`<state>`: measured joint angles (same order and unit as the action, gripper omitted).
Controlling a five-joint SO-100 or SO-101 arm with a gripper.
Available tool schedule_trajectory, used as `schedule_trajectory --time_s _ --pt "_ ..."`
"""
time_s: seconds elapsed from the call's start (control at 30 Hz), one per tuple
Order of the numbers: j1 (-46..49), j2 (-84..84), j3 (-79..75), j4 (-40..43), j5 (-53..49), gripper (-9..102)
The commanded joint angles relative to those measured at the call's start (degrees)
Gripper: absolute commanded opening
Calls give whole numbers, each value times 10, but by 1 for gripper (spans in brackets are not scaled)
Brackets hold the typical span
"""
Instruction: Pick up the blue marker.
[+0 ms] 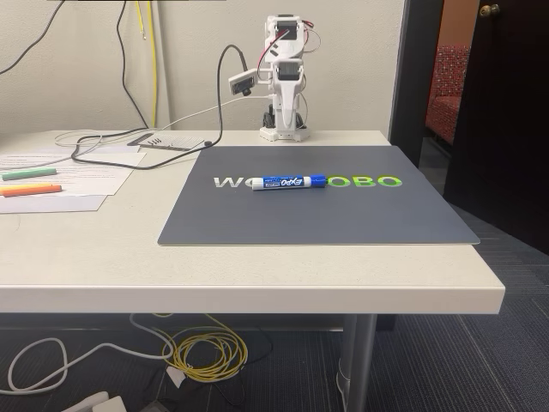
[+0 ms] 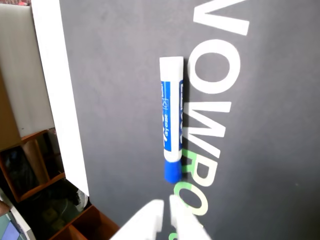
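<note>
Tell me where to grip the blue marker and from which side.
Grip the blue marker mid-barrel, on the label, coming straight down. It lies flat on the gray mat with bare mat along both long sides, so the fingers should close across its width.

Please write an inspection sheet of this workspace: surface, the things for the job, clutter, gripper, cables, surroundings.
Surface: white table with a dark grey mat that carries white and green lettering.
Job's things: blue marker lies flat on the mat across the lettering, cap on, nothing touching it.
Clutter: green highlighter, orange highlighter and papers at the left in the fixed view, off the mat.
Gripper: gripper hangs above the mat near the cap end, fingers nearly closed, holding nothing; arm folded at the back.
Cables: black cable across the table; yellow cable on the floor.
Surroundings: beige wall, dark door at the right.
</note>
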<state>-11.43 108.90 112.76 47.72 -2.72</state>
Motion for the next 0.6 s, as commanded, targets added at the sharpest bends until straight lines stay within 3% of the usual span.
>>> schedule_trajectory --time_s 0.0,0.57 --pt "4 -20 -30 -25 -5 0" --pt "4 -146 -65 -68 -42 0"
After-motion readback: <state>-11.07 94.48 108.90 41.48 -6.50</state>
